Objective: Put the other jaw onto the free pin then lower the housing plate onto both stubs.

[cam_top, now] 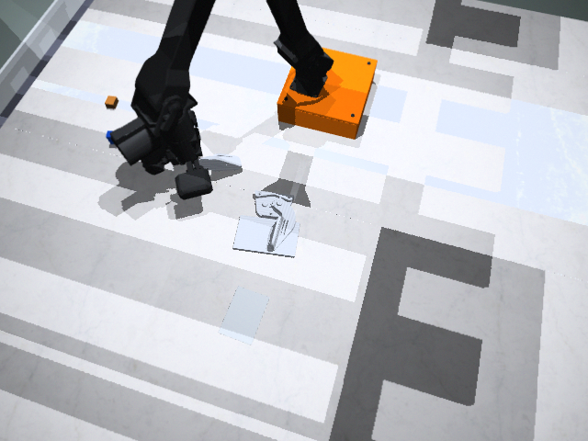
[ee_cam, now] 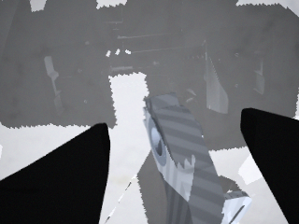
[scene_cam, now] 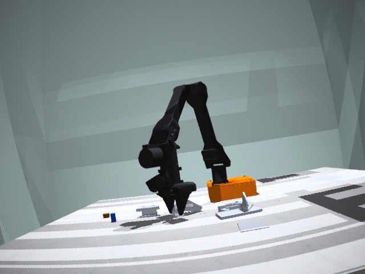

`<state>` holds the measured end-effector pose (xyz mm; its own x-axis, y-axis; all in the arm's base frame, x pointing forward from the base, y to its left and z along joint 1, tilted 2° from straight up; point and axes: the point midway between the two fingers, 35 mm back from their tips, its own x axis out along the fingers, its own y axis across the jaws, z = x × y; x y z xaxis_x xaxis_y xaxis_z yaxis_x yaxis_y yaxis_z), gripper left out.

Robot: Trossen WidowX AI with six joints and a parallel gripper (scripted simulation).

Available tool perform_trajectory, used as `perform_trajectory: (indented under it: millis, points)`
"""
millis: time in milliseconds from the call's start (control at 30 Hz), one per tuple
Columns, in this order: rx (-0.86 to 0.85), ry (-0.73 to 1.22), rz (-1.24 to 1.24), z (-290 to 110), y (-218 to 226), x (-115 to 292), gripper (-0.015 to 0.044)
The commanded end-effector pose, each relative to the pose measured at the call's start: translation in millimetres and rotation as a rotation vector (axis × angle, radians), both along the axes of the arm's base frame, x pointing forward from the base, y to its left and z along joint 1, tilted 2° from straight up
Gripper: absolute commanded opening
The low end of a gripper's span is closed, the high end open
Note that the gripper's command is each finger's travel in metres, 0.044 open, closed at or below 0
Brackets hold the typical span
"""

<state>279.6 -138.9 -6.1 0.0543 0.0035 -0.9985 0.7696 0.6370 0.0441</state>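
Observation:
The loose grey jaw (cam_top: 225, 163) (scene_cam: 193, 206) (ee_cam: 179, 133) lies on the table, its round hole showing in the wrist view. My gripper (scene_cam: 176, 212) (ee_cam: 176, 126) is open, pointing down low over the table, with its fingers on either side of the jaw and gaps on both sides. The pale base (cam_top: 247, 233) (scene_cam: 235, 213) carries the other jaw (cam_top: 285, 222) (scene_cam: 244, 202), part of which stands up. The free pin cannot be told apart clearly. A low grey piece (scene_cam: 148, 210), probably the housing plate, lies left of the fingers in the exterior view; the arm hides it in the top view.
The orange box (cam_top: 348, 87) (scene_cam: 238, 190) stands under the arm's foot. A small orange block (cam_top: 111, 102) (scene_cam: 106, 215) and a blue block (cam_top: 109, 137) (scene_cam: 113, 217) are at the left. A flat pale rectangle (cam_top: 244, 315) (scene_cam: 252, 225) lies in front of the base.

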Motion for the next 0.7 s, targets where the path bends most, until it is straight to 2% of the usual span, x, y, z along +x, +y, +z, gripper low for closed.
perform_trajectory:
  millis: [0, 100, 400, 667]
  points:
    - [0.003, -0.002, -0.002, -0.5, 0.5, 0.3, 0.0177]
    - [0.003, -0.002, -0.002, -0.5, 0.5, 0.3, 0.0099]
    - [0.003, -0.002, -0.002, -0.5, 0.5, 0.3, 0.0037]
    - [0.003, -0.002, -0.002, -0.5, 0.5, 0.3, 0.0037]
